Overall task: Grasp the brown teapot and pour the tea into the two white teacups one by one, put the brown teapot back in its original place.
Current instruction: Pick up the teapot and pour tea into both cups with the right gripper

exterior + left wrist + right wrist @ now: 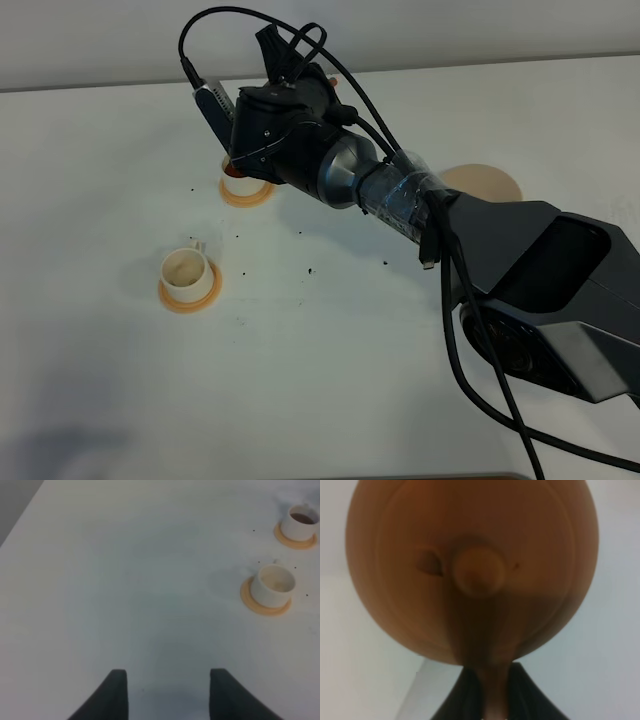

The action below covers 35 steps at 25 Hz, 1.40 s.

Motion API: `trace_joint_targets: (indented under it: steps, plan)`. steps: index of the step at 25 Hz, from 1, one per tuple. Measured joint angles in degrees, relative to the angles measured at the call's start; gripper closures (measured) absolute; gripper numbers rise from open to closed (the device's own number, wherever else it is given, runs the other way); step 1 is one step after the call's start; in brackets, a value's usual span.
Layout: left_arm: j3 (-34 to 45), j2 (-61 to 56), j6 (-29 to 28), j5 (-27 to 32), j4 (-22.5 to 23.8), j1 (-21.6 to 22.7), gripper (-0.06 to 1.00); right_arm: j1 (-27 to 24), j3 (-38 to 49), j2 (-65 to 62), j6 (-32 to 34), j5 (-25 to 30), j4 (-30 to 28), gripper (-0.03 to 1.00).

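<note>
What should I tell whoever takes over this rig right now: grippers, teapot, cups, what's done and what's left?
Right gripper: shut on the teapot by its handle, up at the far cup.
Left gripper: open, holding nothing.
Far cup has dark tea in it; that pour may not be finished.
Near cup looks empty.
Beige disc is bare.
Left: fill the near cup, then set the teapot back on the disc.

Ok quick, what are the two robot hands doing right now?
Left gripper: open, empty.
Right gripper: closed on the round reddish-brown clay teapot.
</note>
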Motion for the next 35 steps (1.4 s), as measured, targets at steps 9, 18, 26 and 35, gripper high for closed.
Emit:
trace_joint_targets:
  steps: [9,18,26,35]
  plan:
    - [0.0,0.0,0.0,0.0,0.0,0.0,0.56,0.0,0.0,0.0,3.81,2.16,2.53,0.88]
    - [0.0,0.0,0.0,0.0,0.0,0.0,0.56,-0.06,-8.78,0.0,4.47,10.77,11.41,0.88]
    - [0.0,0.0,0.0,0.0,0.0,0.0,0.56,-4.41,-17.92,-0.13,4.02,14.79,30.52,0.88]
    - [0.0,0.0,0.0,0.0,0.0,0.0,0.56,-6.24,-14.52,-0.66,18.66,15.41,36.41,0.88]
